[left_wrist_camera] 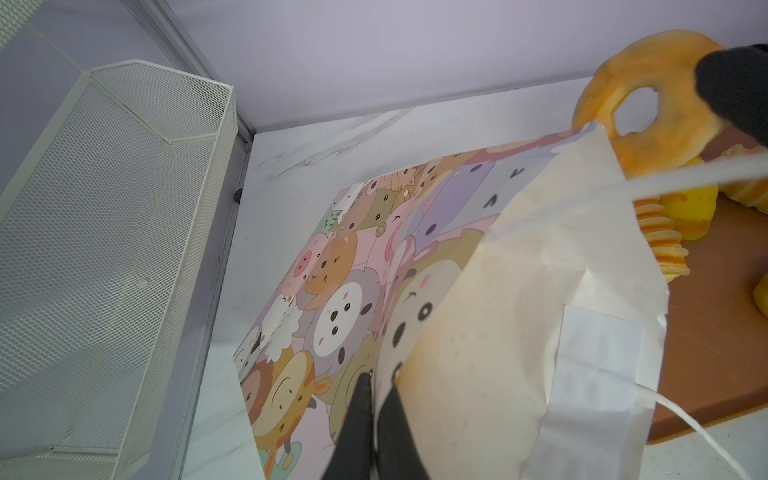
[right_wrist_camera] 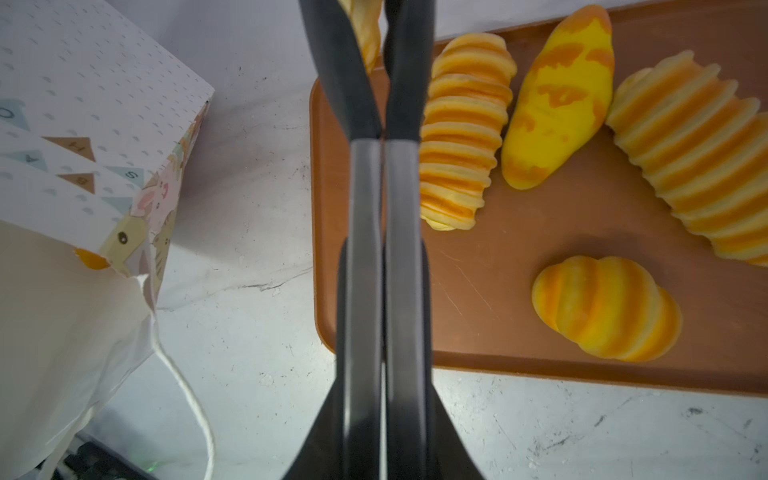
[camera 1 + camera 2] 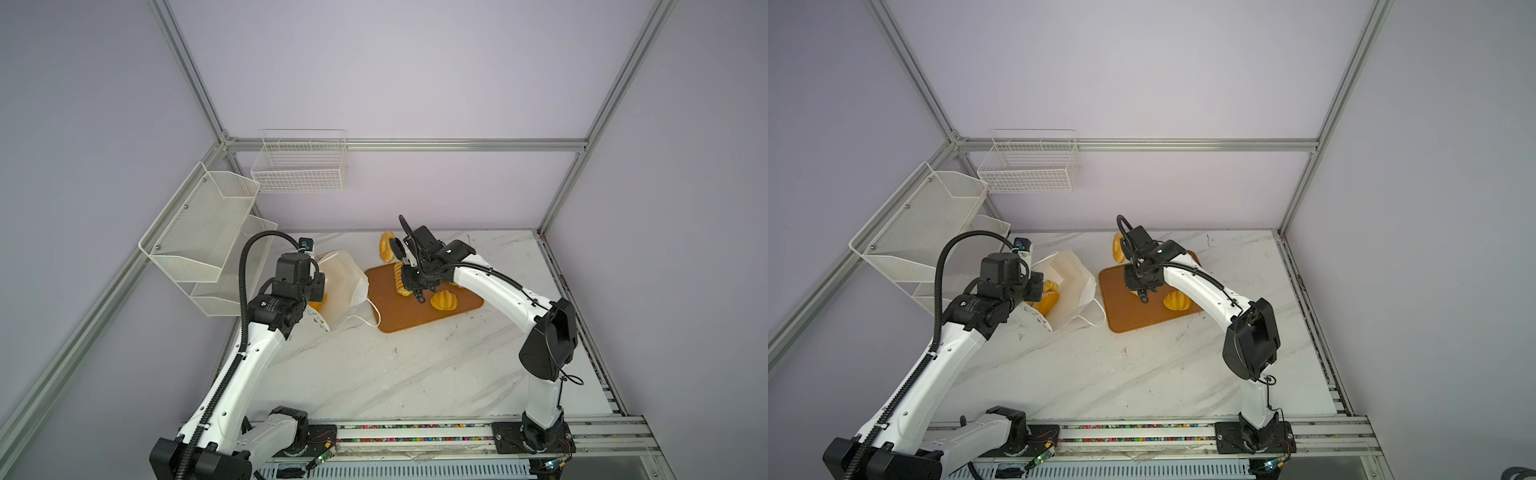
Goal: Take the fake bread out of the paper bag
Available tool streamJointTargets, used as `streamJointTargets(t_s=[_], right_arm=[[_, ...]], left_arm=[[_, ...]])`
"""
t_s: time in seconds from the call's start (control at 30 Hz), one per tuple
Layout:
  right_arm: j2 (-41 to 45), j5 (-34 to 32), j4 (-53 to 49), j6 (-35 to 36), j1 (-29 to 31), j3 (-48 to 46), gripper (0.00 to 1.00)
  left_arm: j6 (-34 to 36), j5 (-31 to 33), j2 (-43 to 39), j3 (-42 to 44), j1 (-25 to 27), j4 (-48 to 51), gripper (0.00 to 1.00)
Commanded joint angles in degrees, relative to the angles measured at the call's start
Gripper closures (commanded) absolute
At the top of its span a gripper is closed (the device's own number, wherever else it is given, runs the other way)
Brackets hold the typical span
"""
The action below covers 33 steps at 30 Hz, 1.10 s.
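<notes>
In both top views the paper bag [image 3: 343, 282] stood on the worktop [image 3: 395, 374] just beside the tray [image 3: 415, 320], one cord handle trailing toward it. My left jaws were at the bag's near side, hidden under the wrist. Some golden fake bread [image 3: 1047, 300] showed inside the bag. A small bun [image 3: 444, 300] sat on the tray, and the ring doughnut [image 3: 385, 249] stood on edge just past the tray's far corner, at the tips of my right jaws.

From the left wrist, my left jaws were clenched on the bag's wall, the fingertips [image 1: 365, 399] pinching paper where the cartoon print met the plain inner side. The doughnut rose beyond the bag's rim, partly covered by a black finger of my other arm.

From the right wrist, my right jaws were pressed nearly together, with a strip of pastry between them near the tips. I took that for a grip on the doughnut's ring. On the tray lay a ridged roll [image 2: 461, 133], a yellow roll [image 2: 557, 108] and a long ridged roll [image 2: 698, 162]. An orange bit [image 2: 91, 259] peeped out at the bag's open edge.

I judged this the transfer step, with the bag not yet empty. The next move called for setting the doughnut on bare tray and letting go, then reaching into the bag while my left jaws held it open, clear of the cord.
</notes>
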State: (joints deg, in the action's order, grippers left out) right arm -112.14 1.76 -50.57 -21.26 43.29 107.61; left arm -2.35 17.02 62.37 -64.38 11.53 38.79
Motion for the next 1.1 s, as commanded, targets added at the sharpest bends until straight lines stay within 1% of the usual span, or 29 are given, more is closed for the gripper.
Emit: streamJointTargets(t_s=[0.0, 0.13, 0.23, 0.4, 0.57, 0.67, 0.93, 1.07], right_arm=[[-2.6, -8.9, -3.2, 4.5, 2.9, 4.2, 1.0], [-6.2, -14.7, -4.5, 7.0, 5.1, 6.3, 1.0], [-8.1, -20.2, -5.6, 9.0, 6.5, 7.5, 1.0], [-9.8, -29.9, -8.3, 12.1, 8.8, 9.4, 1.0], [-11.0, -36.8, -9.5, 15.5, 10.5, 9.0, 1.0], [-12.1, -39.2, -10.0, 16.9, 11.6, 8.1, 1.0], [-12.5, -41.9, -8.6, 18.7, 13.4, 3.1, 1.0], [-13.2, -46.1, -10.1, 17.5, 13.4, 1.0, 1.0]], left_arm=[[-0.6, 1.2, -1.9, 0.5, -0.5, -0.6, 1.0], [-0.5, 1.2, -2.4, 0.5, -0.6, -0.1, 1.0], [-0.2, 1.4, -2.8, 0.8, -0.6, 0.2, 1.0], [0.2, 1.7, -3.0, 0.9, -0.8, 0.5, 1.0], [0.2, 1.8, -3.0, 0.9, -0.9, 0.4, 1.0], [0.3, 1.8, -3.0, 0.9, -1.0, 0.5, 1.0], [0.4, 1.8, -3.4, 1.2, -1.2, 0.7, 1.0], [0.4, 1.5, -3.3, 1.3, -1.4, 0.6, 1.0]])
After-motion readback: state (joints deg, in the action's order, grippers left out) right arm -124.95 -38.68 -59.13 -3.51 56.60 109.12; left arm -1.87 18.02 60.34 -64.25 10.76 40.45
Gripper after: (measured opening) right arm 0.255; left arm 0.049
